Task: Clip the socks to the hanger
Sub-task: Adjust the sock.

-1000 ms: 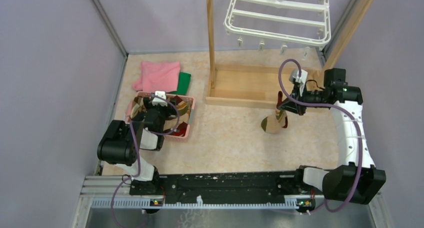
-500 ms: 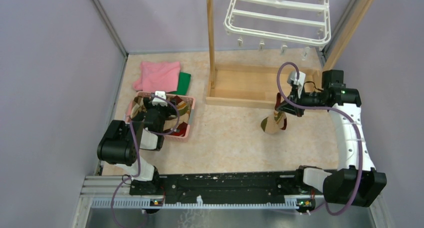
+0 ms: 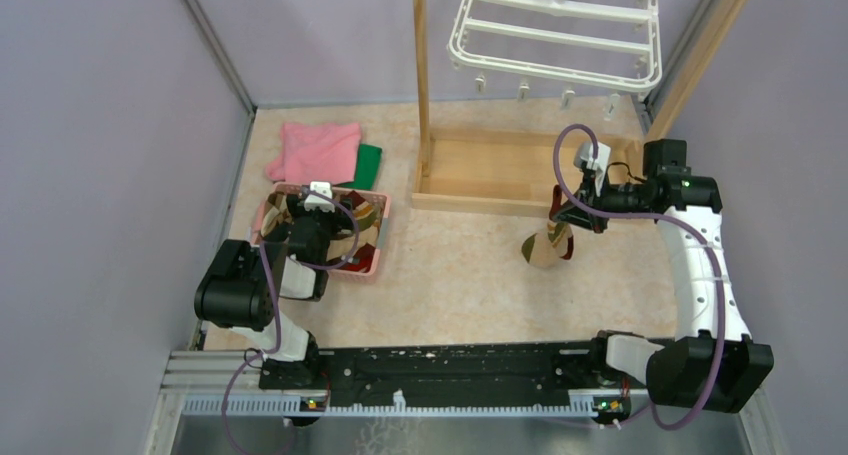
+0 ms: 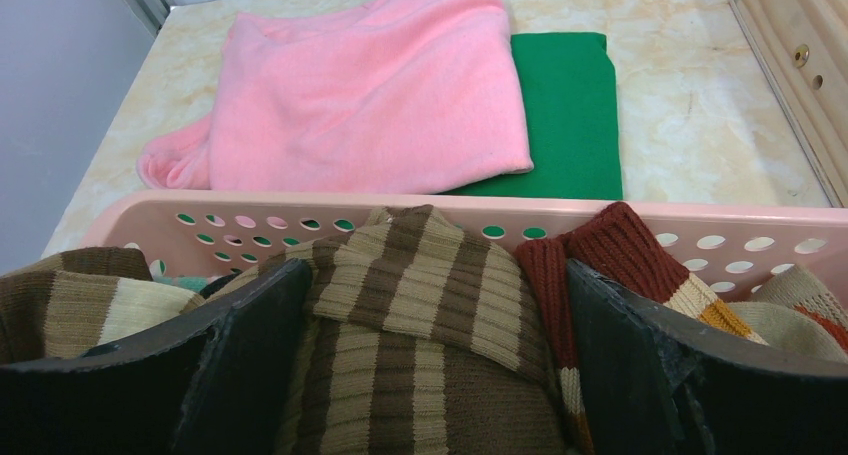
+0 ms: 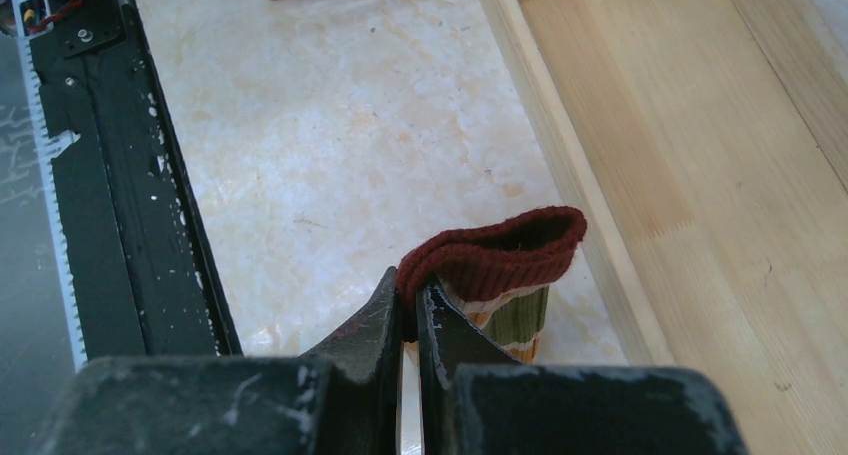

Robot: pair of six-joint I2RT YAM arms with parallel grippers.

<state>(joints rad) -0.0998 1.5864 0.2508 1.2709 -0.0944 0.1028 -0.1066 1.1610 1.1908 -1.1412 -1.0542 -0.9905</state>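
The white plastic rectangular hanger (image 3: 558,35) is hung above the counter's far edge, toward the far right corner: up and beyond the right gripper (image 3: 570,213), the nearer one. The pink perforated basket (image 4: 640,220) by the left edge has the spread, empty left gripper (image 4: 430,305) over the socks inside it. The red-cuffed banded sock (image 5: 500,260) is pinched at its cuff by the right gripper, its long axis near vertical, toe downward.

The lifted sock (image 5: 500,250) is showing a dark red cuff over green and tan bands, the basket socks (image 4: 420,305) are showing brown-and-cream stripes against the pink basket (image 4: 300,207), the pink cloth (image 4: 370,85) and green cloth (image 4: 570,115) are showing plain, and the hanger (image 3: 560,35) is showing white above the cream-marbled table (image 3: 460,275).
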